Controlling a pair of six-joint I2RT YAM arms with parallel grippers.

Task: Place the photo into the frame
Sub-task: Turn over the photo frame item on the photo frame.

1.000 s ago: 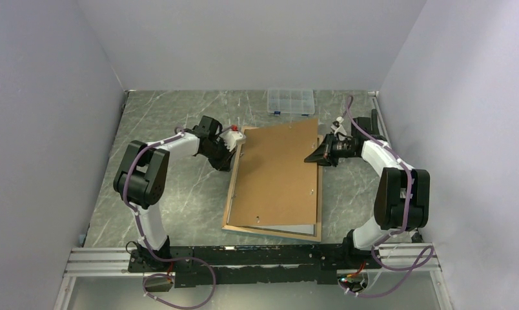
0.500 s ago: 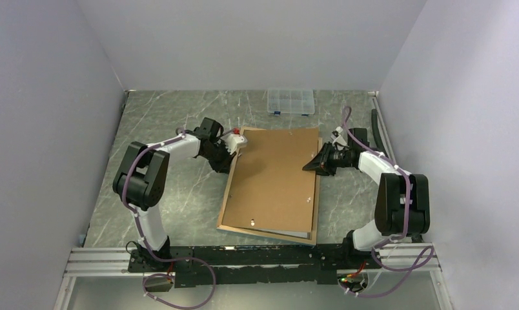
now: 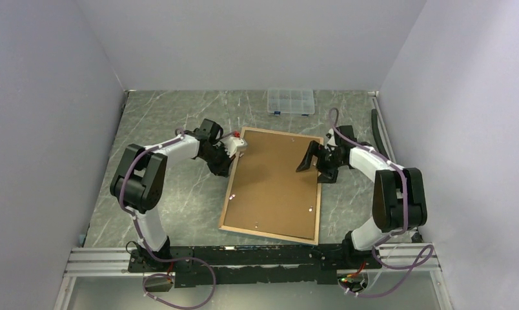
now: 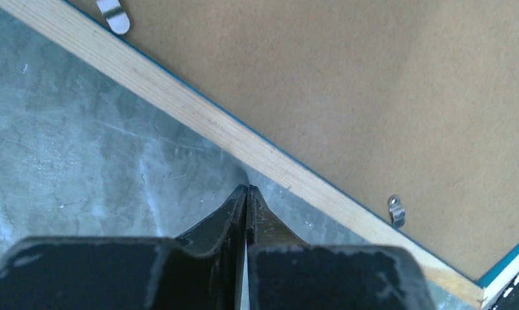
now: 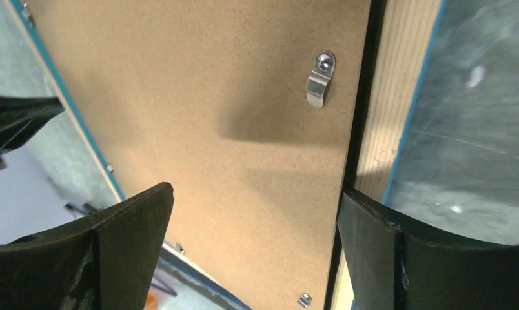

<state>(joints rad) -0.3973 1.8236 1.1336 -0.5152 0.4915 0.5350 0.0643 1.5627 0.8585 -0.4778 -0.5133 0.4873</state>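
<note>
The frame (image 3: 228,197) lies face down on the table, tan wood rim up, with a thin blue edge showing. The plain brown backing board (image 3: 276,181) lies flat inside it. The photo is hidden. My left gripper (image 3: 236,147) is shut with nothing in it. Its tip (image 4: 247,188) rests on the table just beside the wood rim (image 4: 199,119), near the middle of the frame's left side. My right gripper (image 3: 314,166) hangs open over the frame's right side. One finger (image 5: 124,229) is above the board (image 5: 244,97), the other (image 5: 386,248) over the rim (image 5: 389,97).
A clear plastic compartment box (image 3: 291,101) sits at the back of the table. Small metal clips (image 5: 320,79) dot the board's edges. A black cable (image 3: 376,126) runs along the right wall. The arms' mounting rail (image 3: 257,258) lines the near edge.
The board, held tilted by my right gripper a second ago, now lies flat in the frame. The right gripper has opened and let it go. The left gripper barely moved.
</note>
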